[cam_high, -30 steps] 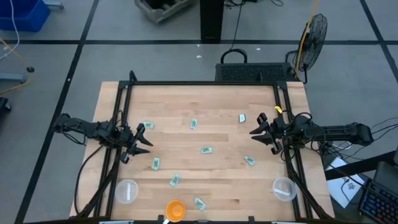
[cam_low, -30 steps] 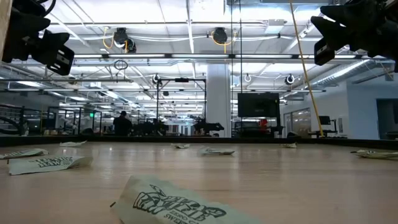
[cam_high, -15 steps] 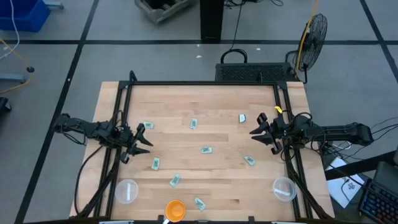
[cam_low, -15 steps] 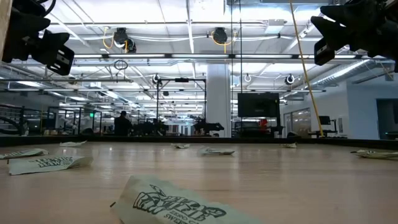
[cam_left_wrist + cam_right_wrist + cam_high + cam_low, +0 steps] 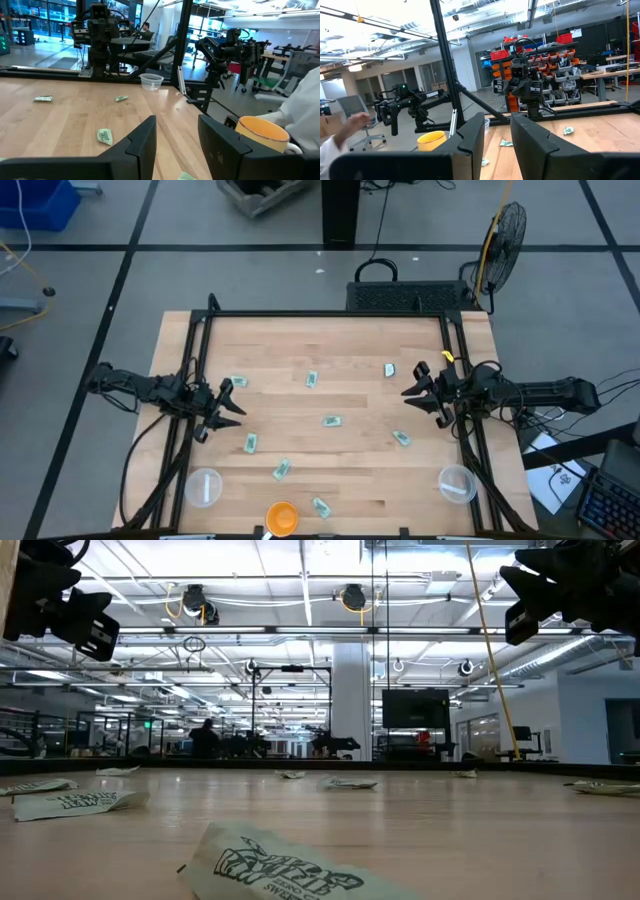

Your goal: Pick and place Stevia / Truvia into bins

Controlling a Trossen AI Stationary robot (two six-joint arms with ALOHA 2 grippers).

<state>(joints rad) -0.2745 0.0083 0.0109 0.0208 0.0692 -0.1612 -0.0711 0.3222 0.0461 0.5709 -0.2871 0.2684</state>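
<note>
Nearest the front edge: orange mug (image 5: pixel 281 517), not a bin. Left cup (image 5: pixel 203 486) and right cup (image 5: pixel 456 482) either side of it, no sachet seen inside. Stevia sachets (image 5: pixel 282 470) scattered flat over the table (image 5: pixel 360 345), none held. Mid-table: left gripper (image 5: pixel 232 398) released and empty, hovering at the left rail, nearest sachet (image 5: pixel 250 444) just beside it toward the front. Right gripper (image 5: pixel 412 385) also spread and empty at the right rail, closest sachet (image 5: pixel 401 438) near. Step judged: first reach, task barely begun. Best done by coming straight down on one sachet, straddling its short side, pinching without sliding it; thin paper likely to slip. Versus earlier: arms, sachets, cups unchanged; only a distant person (image 5: pixel 205 737) in the low view shifted slightly.
</note>
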